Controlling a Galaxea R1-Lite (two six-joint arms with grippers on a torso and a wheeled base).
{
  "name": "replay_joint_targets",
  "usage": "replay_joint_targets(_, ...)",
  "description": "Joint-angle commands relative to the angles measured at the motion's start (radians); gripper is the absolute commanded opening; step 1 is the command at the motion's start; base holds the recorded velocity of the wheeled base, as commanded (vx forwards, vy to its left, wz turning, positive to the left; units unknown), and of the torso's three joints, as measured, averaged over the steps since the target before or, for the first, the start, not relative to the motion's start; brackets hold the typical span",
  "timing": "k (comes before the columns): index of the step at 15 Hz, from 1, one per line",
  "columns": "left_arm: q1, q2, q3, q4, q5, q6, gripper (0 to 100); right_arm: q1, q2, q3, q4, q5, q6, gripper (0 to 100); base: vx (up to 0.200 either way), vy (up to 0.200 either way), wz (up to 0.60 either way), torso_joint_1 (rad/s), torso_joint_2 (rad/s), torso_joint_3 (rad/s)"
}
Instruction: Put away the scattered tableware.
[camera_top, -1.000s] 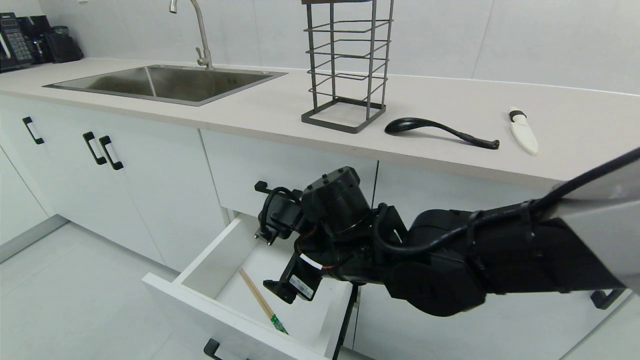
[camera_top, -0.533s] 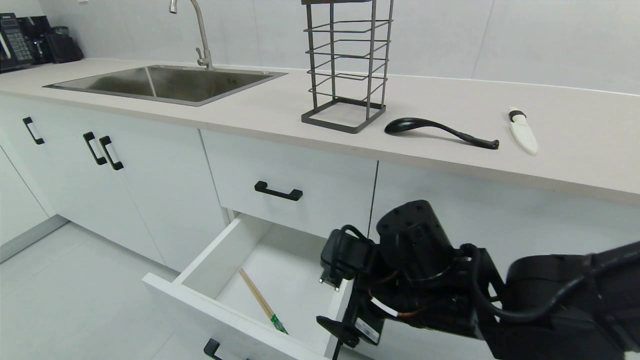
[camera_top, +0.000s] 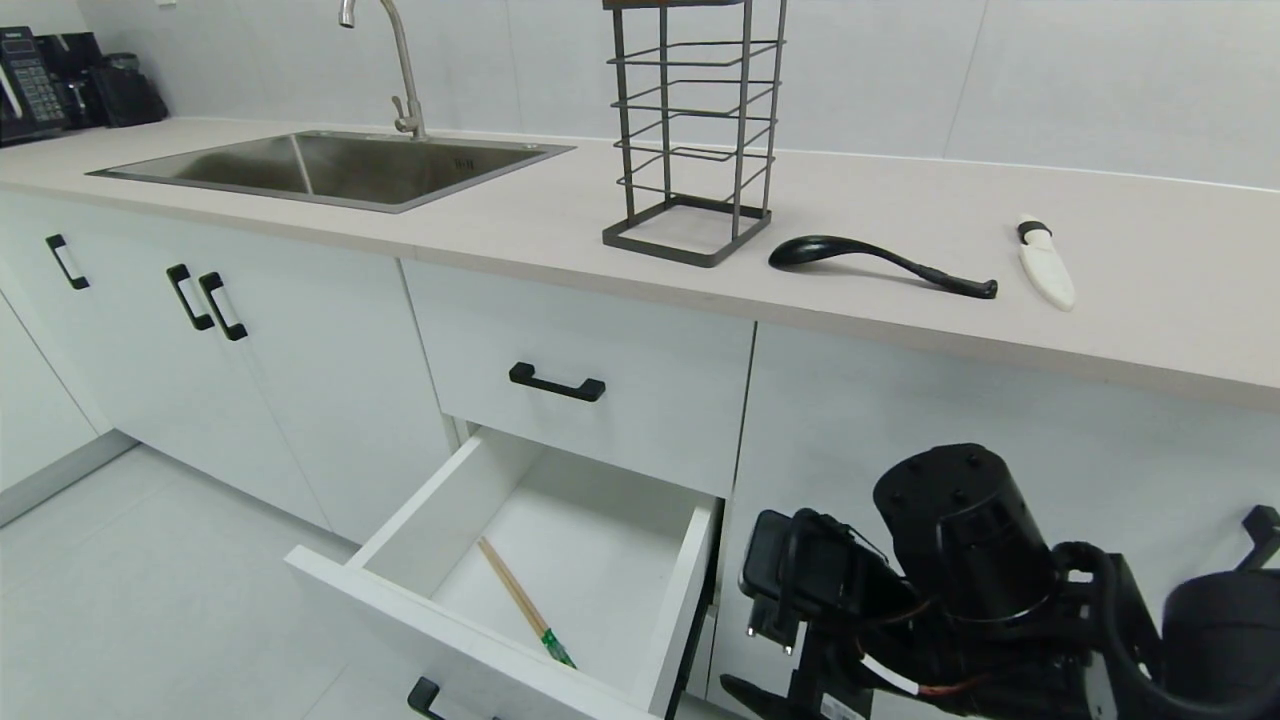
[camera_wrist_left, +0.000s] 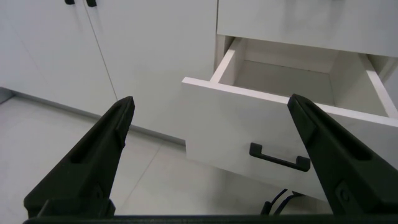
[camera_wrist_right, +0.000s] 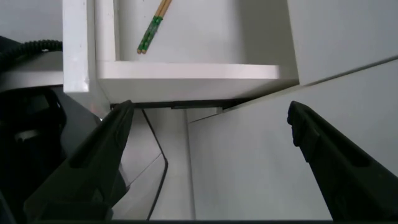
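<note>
One ladle (camera_top: 810, 250) and one white knife (camera_top: 1047, 268) lie apart on the counter (camera_top: 900, 195); both end effectors (camera_wrist_left: 210, 102) (camera_wrist_right: 210, 107) gape empty.

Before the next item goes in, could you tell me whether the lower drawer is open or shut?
Open: the lower drawer is pulled well out from the cabinet, and chopsticks can be seen lying on its floor.

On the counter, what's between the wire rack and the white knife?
Head view: a black ladle lies flat between the wire rack and the white knife.
</note>
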Motion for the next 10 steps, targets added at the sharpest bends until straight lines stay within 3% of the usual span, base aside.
replay_joint_targets(1,0.000,0.001,0.000,0.000,0.000,0.000,100,-0.010,-0.034,0.049,-0.006,0.000,-0.008,100,0.000,0.000,0.00,0.000,0.00,0.000)
replay_joint_targets(6,0.000,0.001,0.000,0.000,0.000,0.000,100,-0.019,-0.092,0.112,-0.006,-0.002,-0.031,100,0.000,0.000,0.00,0.009,-0.02,-0.006)
replay_joint_targets(10,0.000,0.001,0.000,0.000,0.000,0.000,100,-0.017,-0.108,0.115,-0.006,-0.003,-0.033,100,0.000,0.000,0.00,0.206,-0.09,-0.091)
